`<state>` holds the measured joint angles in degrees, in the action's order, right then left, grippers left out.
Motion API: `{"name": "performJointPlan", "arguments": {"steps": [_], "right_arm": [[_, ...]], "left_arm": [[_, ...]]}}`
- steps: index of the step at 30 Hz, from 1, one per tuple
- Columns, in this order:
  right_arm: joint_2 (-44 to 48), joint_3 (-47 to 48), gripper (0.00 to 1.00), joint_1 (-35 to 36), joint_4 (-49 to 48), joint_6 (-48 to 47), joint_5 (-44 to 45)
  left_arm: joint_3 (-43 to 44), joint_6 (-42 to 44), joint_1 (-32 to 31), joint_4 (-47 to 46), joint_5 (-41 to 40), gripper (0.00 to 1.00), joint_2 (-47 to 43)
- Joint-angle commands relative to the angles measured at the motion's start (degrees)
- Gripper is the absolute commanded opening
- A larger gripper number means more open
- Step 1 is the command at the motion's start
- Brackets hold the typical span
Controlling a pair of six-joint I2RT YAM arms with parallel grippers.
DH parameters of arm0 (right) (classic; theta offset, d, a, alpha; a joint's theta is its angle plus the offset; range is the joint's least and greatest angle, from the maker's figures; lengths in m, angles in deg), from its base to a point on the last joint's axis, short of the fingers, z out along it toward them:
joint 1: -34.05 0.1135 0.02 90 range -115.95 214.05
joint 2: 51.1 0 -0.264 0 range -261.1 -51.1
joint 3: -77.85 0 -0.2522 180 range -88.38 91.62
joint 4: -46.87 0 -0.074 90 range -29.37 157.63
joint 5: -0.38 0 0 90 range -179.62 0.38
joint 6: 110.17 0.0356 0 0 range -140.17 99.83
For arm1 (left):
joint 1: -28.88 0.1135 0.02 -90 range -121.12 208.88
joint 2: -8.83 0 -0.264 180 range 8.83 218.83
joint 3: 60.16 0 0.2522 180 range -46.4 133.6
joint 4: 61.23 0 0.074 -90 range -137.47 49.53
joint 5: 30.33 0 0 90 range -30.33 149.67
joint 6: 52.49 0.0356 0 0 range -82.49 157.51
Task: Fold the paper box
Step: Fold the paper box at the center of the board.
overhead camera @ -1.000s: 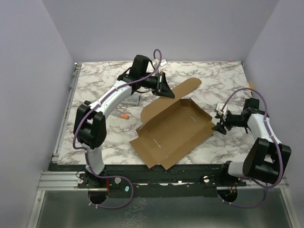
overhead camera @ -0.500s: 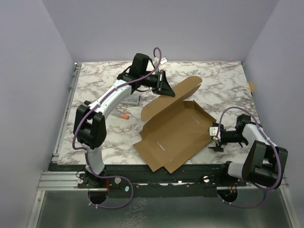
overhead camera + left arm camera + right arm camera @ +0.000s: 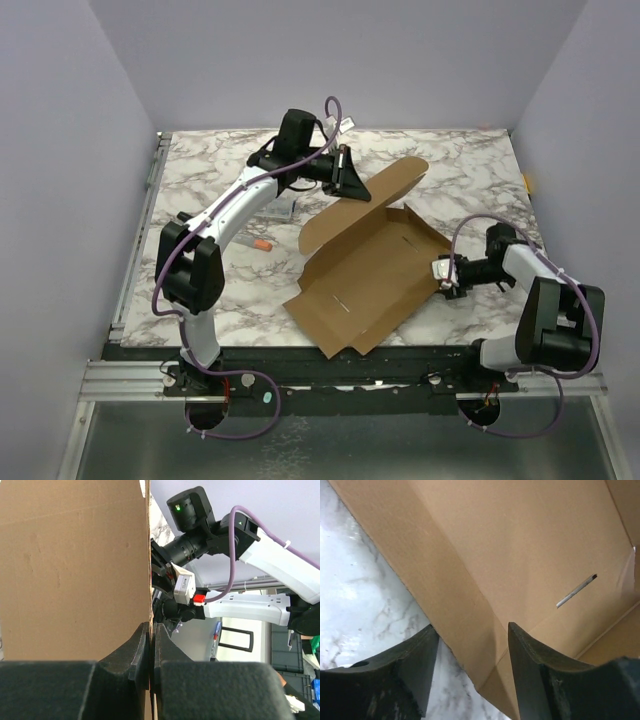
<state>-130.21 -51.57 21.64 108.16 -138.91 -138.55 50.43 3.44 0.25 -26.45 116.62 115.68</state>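
Observation:
The paper box point(image 3: 365, 270) is a brown cardboard sheet, partly folded, lying in the middle of the marble table. My left gripper point(image 3: 350, 186) is shut on its far rounded flap point(image 3: 395, 180) and holds that flap up; in the left wrist view the pads point(image 3: 145, 637) pinch the thin cardboard edge point(image 3: 75, 570). My right gripper point(image 3: 443, 272) is at the box's right edge. In the right wrist view its jaws point(image 3: 472, 635) stand apart astride the raised side flap point(image 3: 470, 595), one finger point(image 3: 415, 660) over the marble and the other over the cardboard.
A small clear plastic case point(image 3: 280, 208) and a small orange item point(image 3: 262, 243) lie left of the box, under the left arm. The table's near edge point(image 3: 300, 352) lies just below the box's front corner. Purple walls enclose the table on three sides.
My right arm has shifted slightly and come down at the box's right edge, and its jaws have narrowed. The box has shifted slightly. The left gripper keeps its hold.

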Motion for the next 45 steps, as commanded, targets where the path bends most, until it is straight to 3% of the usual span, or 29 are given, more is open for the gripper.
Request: {"name": "performJointPlan", "arguments": {"steps": [1,10,21,30,36,45], "right_arm": [[-2.4,5.7,0.55,2.0,6.2,-4.8,1.3],[-6.4,11.2,0.47,7.7,7.5,5.0,0.6],[-13.7,19.2,0.47,8.7,8.4,18.2,-3.0],[-16.4,18.6,0.47,11.9,0.9,31.1,-1.7],[-19.0,20.9,0.51,14.6,-2.7,40.3,-0.1],[-20.8,24.2,0.68,16.7,-5.1,52.1,-0.2]], "left_arm": [[3.3,-0.6,-0.7,-0.1,0.2,0.0,0.3],[5.2,-0.8,-1.8,0.0,0.2,0.0,2.2],[5.1,-0.5,-2.6,0.2,0.4,0.0,3.7],[5.1,-0.4,-3.3,0.1,0.3,0.0,4.7],[5.2,-0.6,-3.8,0.3,0.1,0.0,5.2],[5.0,-0.4,-4.2,0.2,0.1,0.0,5.4]]}}
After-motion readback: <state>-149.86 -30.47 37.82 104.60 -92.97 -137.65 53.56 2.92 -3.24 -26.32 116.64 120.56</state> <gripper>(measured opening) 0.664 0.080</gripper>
